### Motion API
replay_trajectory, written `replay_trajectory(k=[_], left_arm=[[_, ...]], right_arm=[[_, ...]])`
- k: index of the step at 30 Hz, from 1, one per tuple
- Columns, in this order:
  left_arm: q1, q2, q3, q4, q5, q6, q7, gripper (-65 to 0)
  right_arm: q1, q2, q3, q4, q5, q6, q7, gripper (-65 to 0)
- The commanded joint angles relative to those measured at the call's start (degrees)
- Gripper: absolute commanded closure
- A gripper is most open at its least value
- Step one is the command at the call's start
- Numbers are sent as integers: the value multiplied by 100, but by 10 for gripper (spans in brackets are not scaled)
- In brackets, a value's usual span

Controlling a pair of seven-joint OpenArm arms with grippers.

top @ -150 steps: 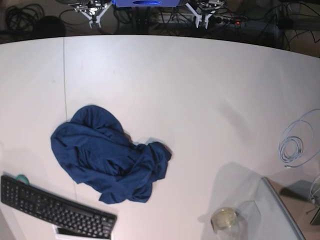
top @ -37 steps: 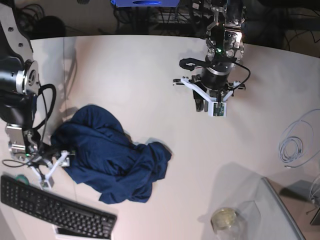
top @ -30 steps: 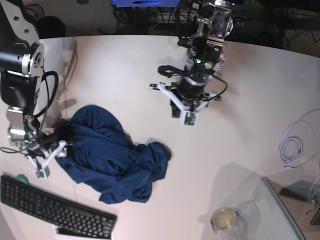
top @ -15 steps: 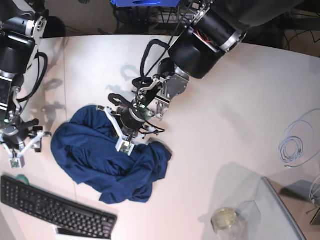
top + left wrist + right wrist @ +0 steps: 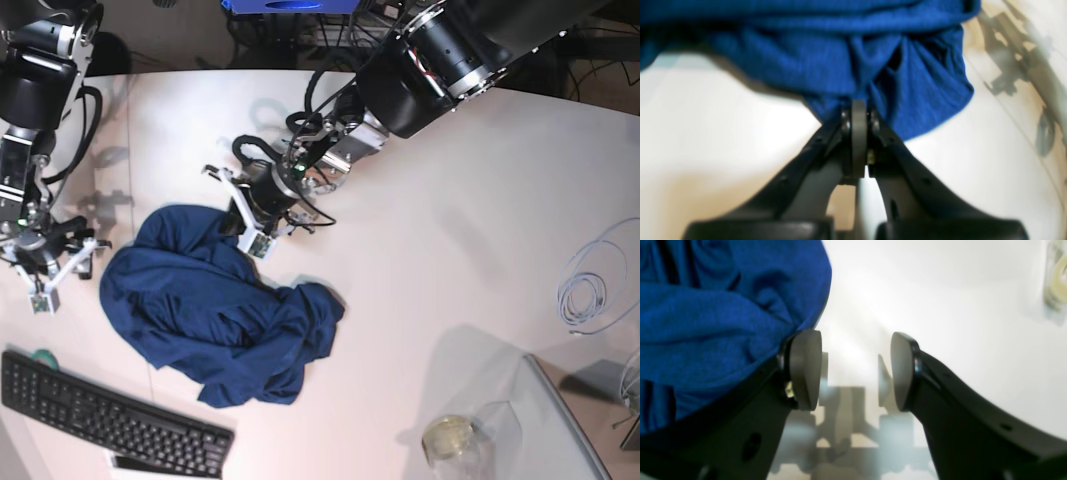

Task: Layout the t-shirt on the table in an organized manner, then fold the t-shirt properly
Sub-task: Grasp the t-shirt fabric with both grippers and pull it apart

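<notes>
The dark navy t-shirt [image 5: 210, 310] lies crumpled on the white table [image 5: 450, 250], left of centre. My left gripper [image 5: 247, 222] is at the shirt's upper edge. In the left wrist view this gripper [image 5: 858, 110] is shut on a pinched fold of the t-shirt [image 5: 840, 60]. My right gripper [image 5: 48, 272] rests just left of the shirt. In the right wrist view it [image 5: 853, 370] is open with bare table between the pads, and the t-shirt [image 5: 723, 316] bunches against the outside of its left finger [image 5: 805, 370].
A black keyboard [image 5: 110, 420] lies at the front left. At the front right stand a grey translucent tray [image 5: 560, 420] and a small round jar [image 5: 447, 437]. A coiled grey cable [image 5: 590, 290] lies at the right edge. A thin seam [image 5: 130, 150] crosses the table.
My left gripper has moved from the shirt's middle toward its upper edge, with fabric in its grip. My right gripper has shifted slightly away from the keyboard, beside the shirt's left edge.
</notes>
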Motion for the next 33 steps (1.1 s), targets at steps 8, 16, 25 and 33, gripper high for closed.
replay_trajectory(k=[8,16,25,33], left_arm=[[805,-1162,13,2247,-2,1673,881,0],[603,-986,-497,3865,15,1989,1347,0],[-206,236,-426,1368,349,1989,1478,0],[717,-441,-470,2177,446,1989,1505,0]], right_arm=[[196,-116,-8,140,71,14,142,-285],[152,-283,-8,316,62,14,142,-2],[275,-292,-8,289,62,14,142,-15],[916,-283,-105,-581,62,32,142,-279]])
